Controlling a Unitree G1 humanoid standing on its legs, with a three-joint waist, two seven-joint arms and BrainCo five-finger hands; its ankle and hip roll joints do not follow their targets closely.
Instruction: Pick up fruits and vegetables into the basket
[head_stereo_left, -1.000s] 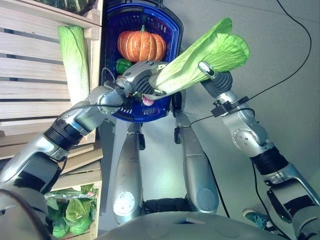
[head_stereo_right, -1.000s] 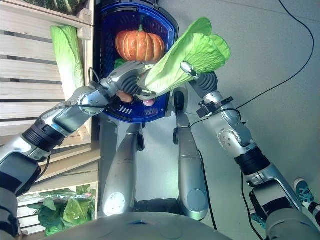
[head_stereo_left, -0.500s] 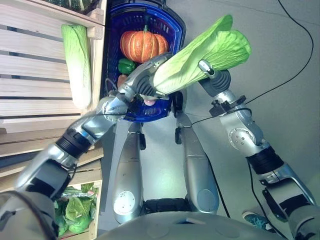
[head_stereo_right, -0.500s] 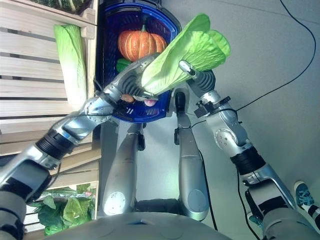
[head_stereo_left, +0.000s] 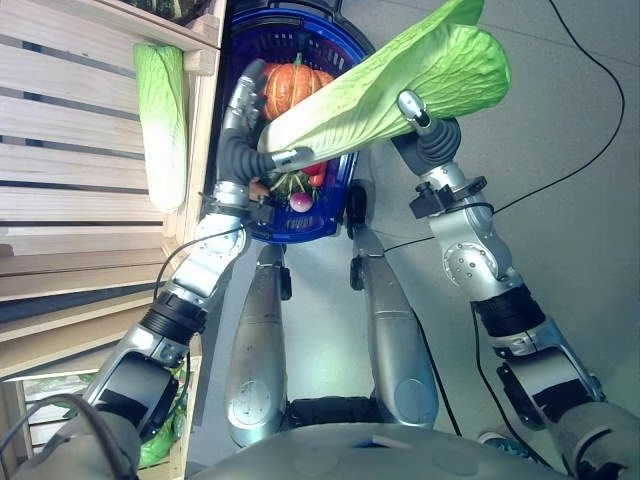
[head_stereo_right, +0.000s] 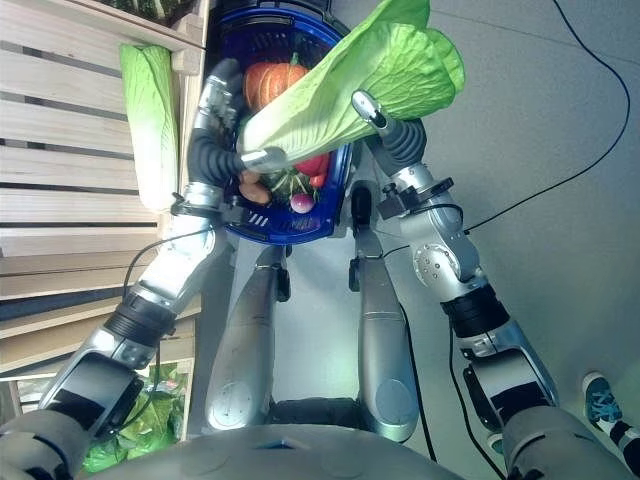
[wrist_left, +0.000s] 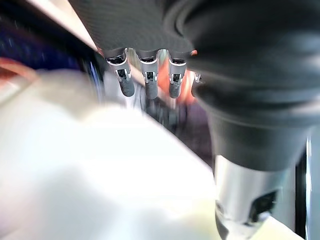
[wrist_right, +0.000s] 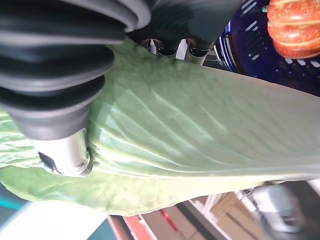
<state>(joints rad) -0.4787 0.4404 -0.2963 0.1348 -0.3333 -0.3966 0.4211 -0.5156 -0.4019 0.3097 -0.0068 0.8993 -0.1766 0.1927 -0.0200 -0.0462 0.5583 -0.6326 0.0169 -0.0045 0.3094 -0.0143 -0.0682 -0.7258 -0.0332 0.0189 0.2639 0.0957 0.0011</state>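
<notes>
Cabbage: a long napa cabbage (head_stereo_left: 390, 85) is held in the air across the blue basket's right rim, leafy end up toward the robot's right, pale stem end down toward its left, over the basket's contents.
Right hand: the right hand (head_stereo_left: 425, 140) grips the cabbage at its leafy part; in the right wrist view the thumb lies on the green leaves (wrist_right: 200, 130) and the fingers curl round the far side.
Left hand: the left hand (head_stereo_left: 245, 150) is at the cabbage's pale stem end, thumb beneath it and fingers spread wide; the left wrist view is blurred, but the open hand is not clamping the stem.
Basket: a blue plastic basket (head_stereo_left: 335, 40) stands on the grey floor (head_stereo_left: 560, 200) beside the wooden shelves.
Basket contents: an orange pumpkin (head_stereo_left: 290, 85) at the far end; nearer, partly under the cabbage, a red pepper (head_stereo_left: 315, 172), something dark green beside it, and a small pinkish-purple round vegetable (head_stereo_left: 300, 201) by the near rim.
Shelves: slatted wooden shelves (head_stereo_left: 70, 200) on the robot's left carry a second napa cabbage (head_stereo_left: 165, 120) lying along the edge nearest the basket.
Lower crate: leafy greens (head_stereo_right: 130, 420) show low on the shelf side.
Writing: no print legible.
</notes>
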